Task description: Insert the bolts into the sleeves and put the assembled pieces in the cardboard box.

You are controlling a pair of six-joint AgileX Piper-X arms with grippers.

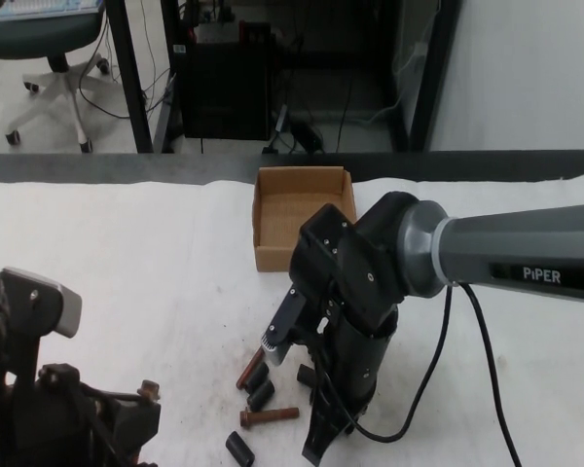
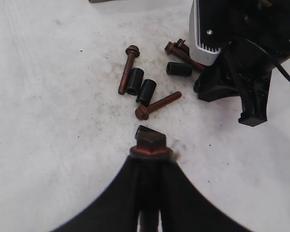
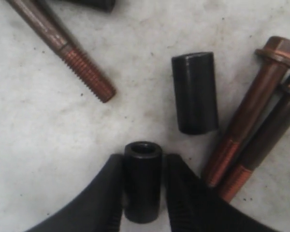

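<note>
My left gripper (image 2: 150,162) is shut on a copper bolt (image 2: 151,145), hex head pointing outward; it sits low at the bench's near left (image 1: 141,404). My right gripper (image 3: 143,166) is around a black sleeve (image 3: 143,181), open end facing up, just over the white cloth near the front centre (image 1: 319,440). Beside it lie a loose sleeve (image 3: 195,92) and two bolts side by side (image 3: 253,116). Another bolt (image 3: 63,46) lies farther off. The open cardboard box (image 1: 302,209) stands behind the right arm.
Loose bolts (image 2: 127,68) (image 2: 158,105) and sleeves (image 2: 134,80) (image 2: 146,91) (image 2: 179,69) are scattered between the two grippers. One sleeve (image 2: 144,130) lies just past the held bolt's head. White cloth (image 1: 127,253) covers the bench, with free room at the left and far right.
</note>
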